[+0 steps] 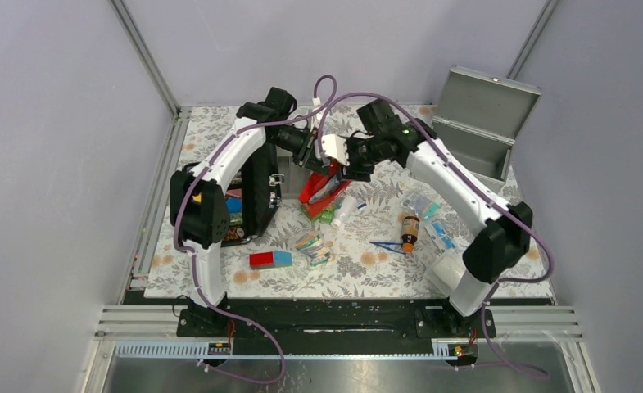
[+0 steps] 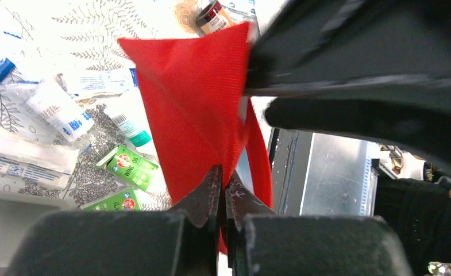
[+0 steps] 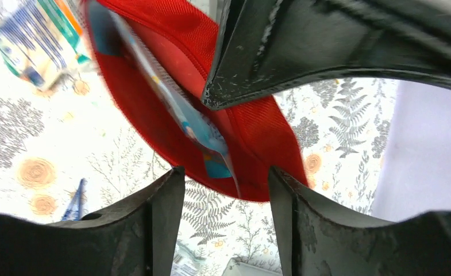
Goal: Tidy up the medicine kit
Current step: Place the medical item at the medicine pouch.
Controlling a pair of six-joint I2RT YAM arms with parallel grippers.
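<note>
The medicine kit (image 1: 482,123), a grey metal box with its lid up, stands at the back right corner; the grey wall (image 2: 326,172) in the left wrist view is that of another bin, beside the black case. Over the middle of the table my left gripper (image 2: 224,175) is shut on the edge of a soft red pouch (image 2: 194,98), holding it up (image 1: 318,187). My right gripper (image 3: 226,172) stands open just in front of the pouch's mouth (image 3: 257,144), with nothing between its fingers. A clear blue-printed sachet (image 3: 200,129) sticks out of the pouch.
A black case (image 1: 256,196) with colourful contents stands open on the left. On the floral cloth lie a brown bottle (image 1: 409,231), a white bottle (image 1: 344,210), a red-and-blue box (image 1: 270,259), green boxes (image 2: 128,167) and a white box (image 1: 447,270).
</note>
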